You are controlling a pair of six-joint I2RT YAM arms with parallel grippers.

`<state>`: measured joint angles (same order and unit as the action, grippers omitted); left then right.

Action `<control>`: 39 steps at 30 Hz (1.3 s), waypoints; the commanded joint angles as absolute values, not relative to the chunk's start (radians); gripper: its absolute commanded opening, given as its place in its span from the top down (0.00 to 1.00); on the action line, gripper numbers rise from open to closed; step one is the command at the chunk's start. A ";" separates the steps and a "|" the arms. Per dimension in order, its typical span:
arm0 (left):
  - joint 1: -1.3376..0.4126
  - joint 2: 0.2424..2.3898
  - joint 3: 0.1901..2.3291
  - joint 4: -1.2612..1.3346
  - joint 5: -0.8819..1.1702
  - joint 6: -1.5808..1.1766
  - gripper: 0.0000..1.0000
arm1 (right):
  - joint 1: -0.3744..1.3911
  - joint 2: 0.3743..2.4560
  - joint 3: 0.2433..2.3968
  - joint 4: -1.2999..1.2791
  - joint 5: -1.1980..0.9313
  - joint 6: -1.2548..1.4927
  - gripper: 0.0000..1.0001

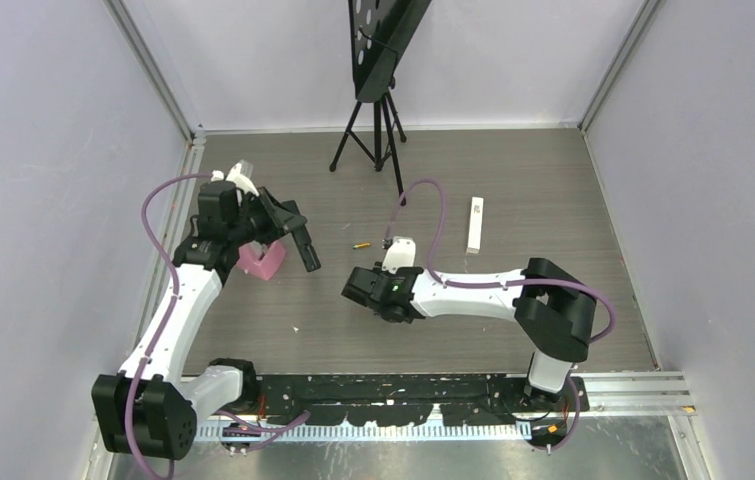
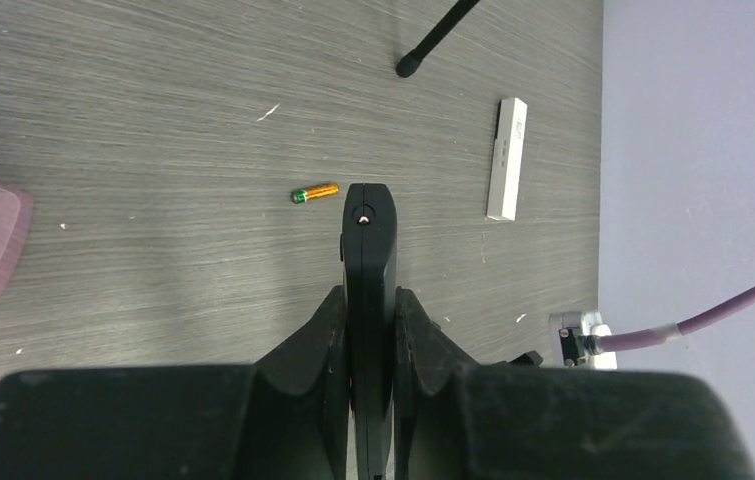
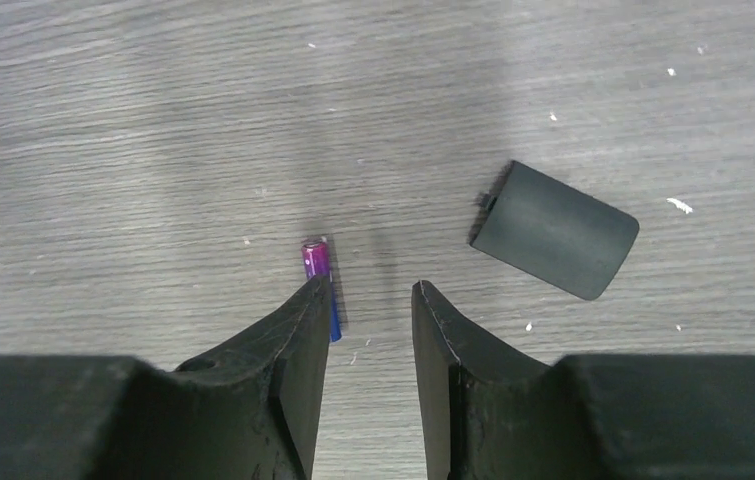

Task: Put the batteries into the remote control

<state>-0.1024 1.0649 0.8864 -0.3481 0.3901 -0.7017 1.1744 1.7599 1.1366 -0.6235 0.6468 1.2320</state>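
Grey wood-grain table (image 3: 153,120) lies under everything for this step. Above it, the left fingers (image 2: 408,318) are pressed onto the black remote (image 2: 369,250), pinching it edge-on so that it sticks out ahead of them. The orange battery (image 2: 314,193) lies just beyond the remote's tip, off to one side. The right fingers (image 3: 435,315) stand spread with nothing between them. The dark battery cover (image 3: 553,230) lies ahead of them, out past one fingertip. The purple battery (image 3: 316,258) lies just outside the other fingertip, partly hidden by it and not in the gap. To pick it up well, the right fingers probably need to slide sideways until the battery sits centred between them. They should then come down to the table and close gently across its slim body, so it neither rolls nor squirts away.
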 commanded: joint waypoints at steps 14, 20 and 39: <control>-0.096 1.069 0.912 -0.381 0.378 -0.542 1.00 | 1.039 1.610 0.949 -0.198 0.121 -0.108 0.58; -0.095 1.059 0.894 -0.375 0.358 -0.525 1.00 | 0.984 1.548 0.876 -0.080 -0.127 -0.289 0.57; -0.096 1.083 0.898 -0.359 0.371 -0.550 1.00 | 1.035 1.753 1.228 -0.443 0.320 0.628 0.63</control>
<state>-0.1024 1.0786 0.8864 -0.3882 0.3626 -0.5434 1.0012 1.7126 1.1698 -0.3096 0.2367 0.4133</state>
